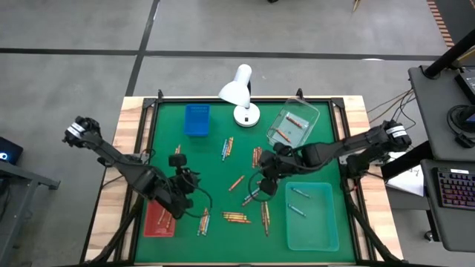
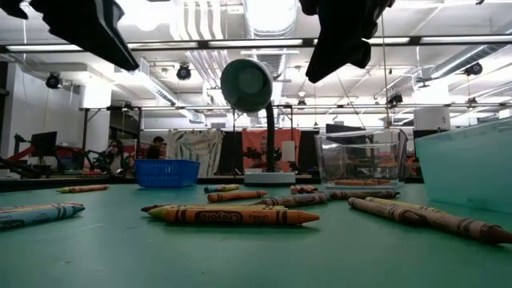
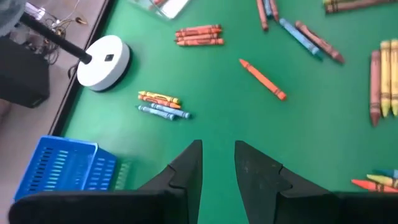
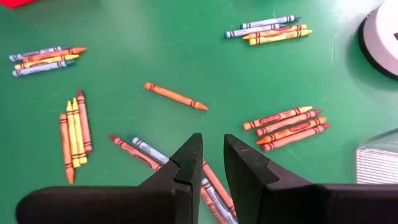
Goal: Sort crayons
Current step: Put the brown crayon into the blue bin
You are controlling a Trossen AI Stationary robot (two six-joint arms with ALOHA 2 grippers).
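The crayons (image 1: 236,217) lie scattered in small clusters across the green mat (image 1: 215,159). In the right wrist view, a group of four (image 4: 43,60) lies at one corner, another four (image 4: 268,30) near the lamp base (image 4: 382,31), and four orange and brown ones (image 4: 287,127) side by side not far from them. Three to four more (image 4: 74,134) lie parallel in a row, a single orange crayon (image 4: 176,96) lies alone in the middle, and a few red, blue and brown ones (image 4: 140,151) run under that gripper's fingers.

There are four trays at the mat's corners: a blue basket (image 1: 197,119) and a clear tray (image 1: 293,124) at the far side, a red tray (image 1: 158,220) and a pale teal tray (image 1: 312,215) at the near side. The teal tray holds two blue crayons (image 1: 297,200); the clear tray holds two orange-red ones (image 1: 291,126). A white desk lamp (image 1: 239,89) stands between the two far trays.

The left gripper (image 3: 217,165) hovers above bare mat just beside the red tray, its fingers a narrow gap apart with nothing between them. The right gripper (image 4: 212,163) hangs over the crayons near the mat's middle, beside the teal tray, fingers likewise narrowly parted and empty.
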